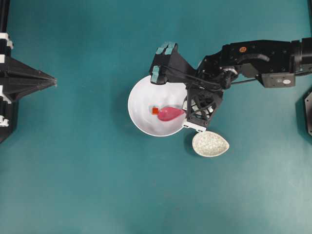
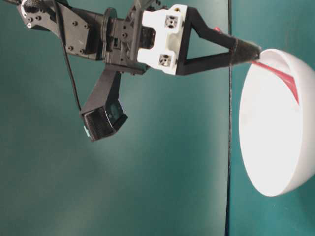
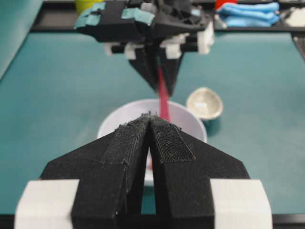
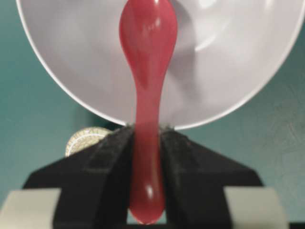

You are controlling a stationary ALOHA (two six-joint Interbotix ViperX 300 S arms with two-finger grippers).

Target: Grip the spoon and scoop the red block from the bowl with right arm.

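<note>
The right gripper (image 4: pixel 145 143) pinches the handle of the spoon (image 4: pixel 147 71), one padded finger (image 4: pixel 107 152) pressed to each side of it. In its own wrist view the handle runs up between the pads and the oval scoop hangs over the inside of the white bowl (image 4: pixel 228 71); the red block cannot be seen there.

From overhead the scoop of the spoon (image 1: pixel 170 114) lies low in the bowl (image 1: pixel 139 97), with the red block (image 1: pixel 155 110) touching or just beside its tip (too small to tell which). The right gripper (image 1: pixel 186 113) sits at the bowl's rim, and the right arm (image 1: pixel 253 61) stretches off toward the picture's right edge. A speckled egg-shaped dish (image 1: pixel 210 144) rests just beside the bowl on the teal table (image 1: pixel 73 185).

The table-level view shows the right gripper (image 2: pixel 248 53) reaching the bowl's rim (image 2: pixel 275 123) and a red sliver of spoon (image 2: pixel 280 76) sloping inside; the bowl's wall hides the block.

The left gripper (image 3: pixel 151 125) has its fingers pressed together on nothing. Overhead it points inward at the far left edge (image 1: pixel 48 80), well apart from the bowl, with its arm cut off by the frame. Its wrist view shows the bowl (image 3: pixel 119 124) partly behind its own fingers, and the spoon's handle (image 3: pixel 163 95) hanging down from the right gripper.
</note>
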